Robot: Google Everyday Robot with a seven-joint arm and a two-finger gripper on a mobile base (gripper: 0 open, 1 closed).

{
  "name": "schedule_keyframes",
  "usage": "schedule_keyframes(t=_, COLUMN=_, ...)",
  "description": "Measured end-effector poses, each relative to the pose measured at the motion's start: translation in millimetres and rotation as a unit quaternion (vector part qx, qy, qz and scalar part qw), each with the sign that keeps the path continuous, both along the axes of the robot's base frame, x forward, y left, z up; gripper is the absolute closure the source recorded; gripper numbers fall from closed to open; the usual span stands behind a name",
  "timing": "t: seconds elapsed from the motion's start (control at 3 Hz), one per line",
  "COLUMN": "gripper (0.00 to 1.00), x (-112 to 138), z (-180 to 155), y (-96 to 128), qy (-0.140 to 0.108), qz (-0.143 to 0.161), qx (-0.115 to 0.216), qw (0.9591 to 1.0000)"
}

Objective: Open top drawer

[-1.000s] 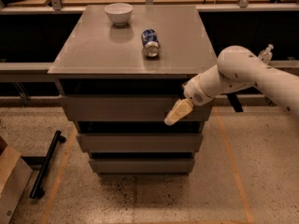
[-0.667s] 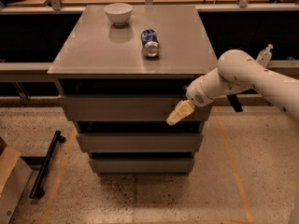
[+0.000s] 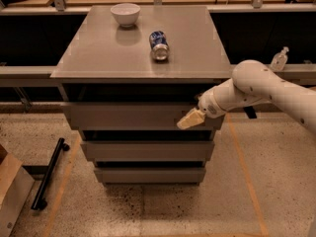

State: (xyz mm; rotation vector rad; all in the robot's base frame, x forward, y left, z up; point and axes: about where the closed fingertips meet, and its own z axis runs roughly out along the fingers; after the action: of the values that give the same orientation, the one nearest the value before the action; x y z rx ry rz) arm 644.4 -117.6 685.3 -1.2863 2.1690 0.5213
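Note:
The top drawer [image 3: 123, 115] is the wide grey flat front just under the cabinet top [image 3: 98, 53], with a dark gap above it. Two narrower-looking grey drawers [image 3: 145, 150] sit below it. My gripper [image 3: 190, 118], cream-coloured at the end of the white arm [image 3: 247, 85], is against the right part of the top drawer's front, near its lower edge. The arm reaches in from the right.
A white bowl [image 3: 125, 13] and a blue can [image 3: 159, 44] lying on its side are on the cabinet top. A black bar [image 3: 47, 174] and a cardboard box [image 3: 10, 191] are on the floor at the left. A clear bottle [image 3: 279, 58] stands behind the arm.
My gripper has shifted very slightly to the right along the top drawer's front. The drawer has come out very slightly.

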Motion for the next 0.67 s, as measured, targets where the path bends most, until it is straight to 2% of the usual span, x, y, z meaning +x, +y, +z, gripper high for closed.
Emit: schedule_keyframes(t=0.67, gripper=0.85, x=-0.9, z=8.6, y=0.1, qy=0.001, qz=0.0, qx=0.001, qw=1.0)
